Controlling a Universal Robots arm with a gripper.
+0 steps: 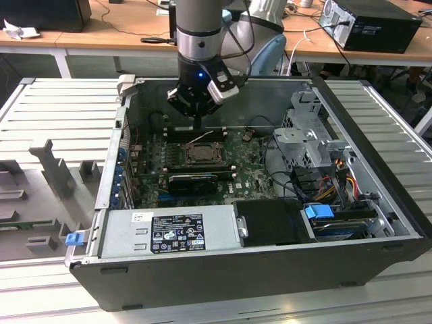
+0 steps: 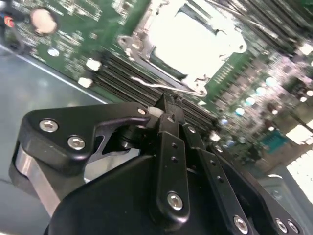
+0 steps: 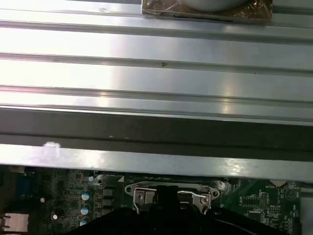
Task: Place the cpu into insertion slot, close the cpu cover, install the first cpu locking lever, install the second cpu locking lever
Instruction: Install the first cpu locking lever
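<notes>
The hand (image 1: 196, 115) hangs at the slot's (image 1: 200, 153) twelve o'clock in the exterior view, fingers (image 2: 168, 115) together, holding nothing. The cover (image 2: 188, 46) lies shut over the slot.

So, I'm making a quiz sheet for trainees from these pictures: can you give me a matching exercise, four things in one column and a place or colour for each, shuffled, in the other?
Things:
1. claw
2. cpu cover
3. blue clip
4. circuit board

Descriptions:
A. green, lying flat on the floor of the open computer case
B. black, hanging over the far edge of the socket
C. at the case's near corner on the exterior view's left
D. silver-grey metal frame lying on the socket

Pairs: 1-B, 2-D, 3-C, 4-A
</notes>
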